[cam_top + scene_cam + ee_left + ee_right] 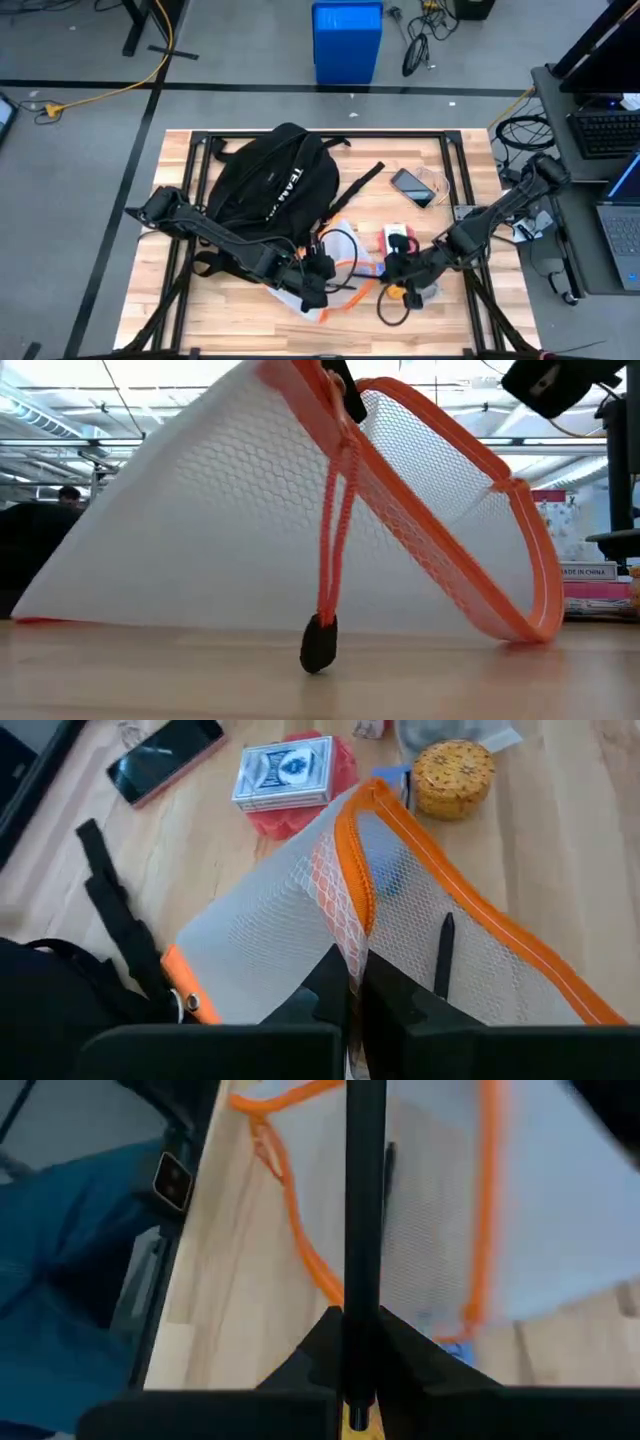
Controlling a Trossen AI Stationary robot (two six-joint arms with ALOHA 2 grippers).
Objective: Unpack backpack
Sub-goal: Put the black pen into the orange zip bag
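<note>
The black backpack [270, 185] lies at the table's far left, touched by no gripper. In front of it a white mesh pouch with orange trim [250, 530] is raised at one side, its lower edge on the table, and its orange pull cord with a black tab [320, 645] hangs down. My left gripper [318, 280] is shut on the pouch [300, 910]. Just to its right, my right gripper [398, 268] is shut on a thin, straight black stick. My left gripper pinches the mesh pouch at a raised fold of mesh beside the orange trim [352, 935] between its two fingers. That side of the pouch is lifted, and the opposite edge [80, 622] rests on the table. My right gripper pinches the black stick [365, 1295] between its two fingers; the stick runs straight on past the fingertips, along them.
A phone [412, 186], a deck of cards on a red thing [285, 770] and a round yellow tin [453, 778] lie right of the backpack. A loose black strap [362, 180] lies near the phone. A desk with a laptop [620, 230] stands beyond the right edge.
</note>
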